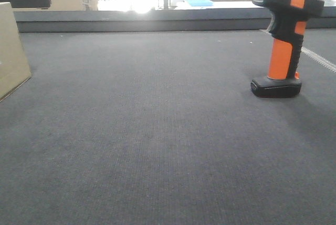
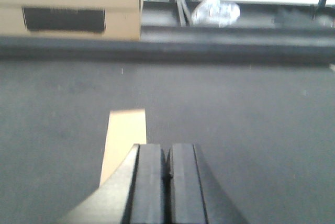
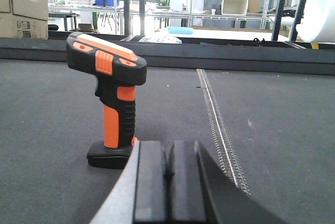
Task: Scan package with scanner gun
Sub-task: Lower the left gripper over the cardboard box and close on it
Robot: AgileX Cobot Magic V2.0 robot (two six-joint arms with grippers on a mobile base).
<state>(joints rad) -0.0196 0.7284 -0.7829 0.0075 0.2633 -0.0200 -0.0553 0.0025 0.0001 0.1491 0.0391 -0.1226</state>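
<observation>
The scanner gun [image 1: 286,36] stands upright on its flat black base at the right of the dark mat, muzzle pointing left. In the right wrist view the scanner gun [image 3: 118,103] is just ahead and to the left of my right gripper [image 3: 168,145], which is shut and empty, apart from it. The package [image 1: 10,51], a plain tan box, shows at the far left edge, partly cut off. My left gripper [image 2: 168,148] is shut on nothing. A tan strip [image 2: 125,135] lies just beyond its left finger; I cannot tell what it is. Neither gripper shows in the front view.
A raised dark rail [image 1: 157,20] bounds the mat's far side. Cardboard cartons [image 2: 68,4] with a dark printed panel are stacked behind it at the left. A metal zipper-like seam [image 3: 220,124] runs across the mat to the right of the scanner.
</observation>
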